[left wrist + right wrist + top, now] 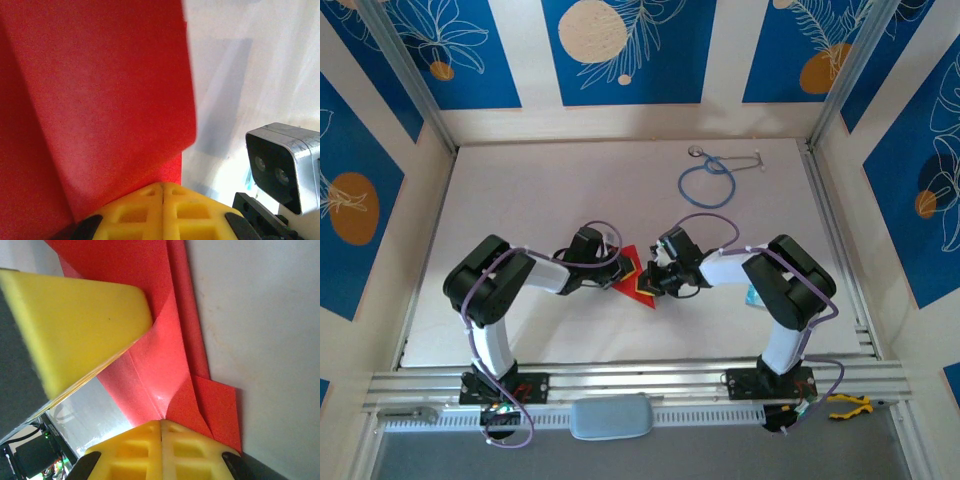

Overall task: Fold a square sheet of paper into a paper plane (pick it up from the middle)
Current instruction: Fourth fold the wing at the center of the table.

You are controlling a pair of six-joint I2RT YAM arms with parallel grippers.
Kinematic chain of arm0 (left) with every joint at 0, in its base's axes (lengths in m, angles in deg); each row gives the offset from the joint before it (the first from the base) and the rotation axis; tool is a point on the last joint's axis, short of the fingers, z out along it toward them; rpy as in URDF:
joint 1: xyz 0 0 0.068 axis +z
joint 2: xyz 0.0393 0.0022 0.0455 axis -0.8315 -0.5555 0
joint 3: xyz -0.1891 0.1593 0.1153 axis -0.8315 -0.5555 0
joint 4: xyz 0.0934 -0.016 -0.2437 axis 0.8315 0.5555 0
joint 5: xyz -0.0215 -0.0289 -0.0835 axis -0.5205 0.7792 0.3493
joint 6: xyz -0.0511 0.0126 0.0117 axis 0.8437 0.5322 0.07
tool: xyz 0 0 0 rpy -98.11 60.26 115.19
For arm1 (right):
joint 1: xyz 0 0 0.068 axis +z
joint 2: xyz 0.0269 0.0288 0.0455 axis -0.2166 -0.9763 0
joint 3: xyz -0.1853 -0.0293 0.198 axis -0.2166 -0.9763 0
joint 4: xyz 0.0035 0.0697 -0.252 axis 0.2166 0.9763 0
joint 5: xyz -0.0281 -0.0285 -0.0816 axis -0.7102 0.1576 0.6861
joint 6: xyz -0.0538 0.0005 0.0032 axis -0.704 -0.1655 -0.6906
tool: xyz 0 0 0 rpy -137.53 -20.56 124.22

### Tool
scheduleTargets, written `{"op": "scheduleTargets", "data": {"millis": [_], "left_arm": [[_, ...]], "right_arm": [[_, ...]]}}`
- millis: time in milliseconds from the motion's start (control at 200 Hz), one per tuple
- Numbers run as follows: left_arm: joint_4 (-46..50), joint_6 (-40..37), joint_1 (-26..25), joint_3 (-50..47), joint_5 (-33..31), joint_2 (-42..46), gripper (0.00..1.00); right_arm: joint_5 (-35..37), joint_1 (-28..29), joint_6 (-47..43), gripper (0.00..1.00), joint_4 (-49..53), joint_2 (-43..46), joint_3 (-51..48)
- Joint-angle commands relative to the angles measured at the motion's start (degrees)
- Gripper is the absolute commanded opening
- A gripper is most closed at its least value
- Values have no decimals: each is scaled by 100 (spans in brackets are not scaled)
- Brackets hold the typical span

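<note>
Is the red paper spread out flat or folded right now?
Folded. The red paper shows sharp creases and overlapping layers in the right wrist view, and looks small and pointed from above.

Blue stethoscope (717,164) on white table (540,190)

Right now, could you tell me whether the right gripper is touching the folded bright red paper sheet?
Touching: the right wrist view shows the right gripper shut on the red paper.

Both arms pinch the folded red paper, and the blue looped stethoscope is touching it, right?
Not touching: the top view shows the blue looped stethoscope lying apart from the folded red paper, farther back. The left gripper and right gripper do pinch it.
</note>
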Motion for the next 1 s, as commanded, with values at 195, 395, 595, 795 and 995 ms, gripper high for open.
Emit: {"op": "scheduleTargets", "data": {"millis": [195, 395, 595, 795, 995], "left_arm": [[684, -582, -44, 231, 166, 511, 4], [886, -706, -126, 188, 336, 538, 3], [896, -616, -164, 139, 249, 216, 3], [1043, -629, -33, 147, 11, -12, 2], [1114, -771, 258, 282, 89, -100, 2]], "right_arm": [[3, -119, 37, 2, 209, -158, -422], [-63, -167, 85, 1, 174, -202, -399], [-76, -187, 108, 0, 158, -248, -426], [-42, -186, 85, 0, 279, -307, -439], [11, -181, 66, 0, 373, -299, -482]]}}
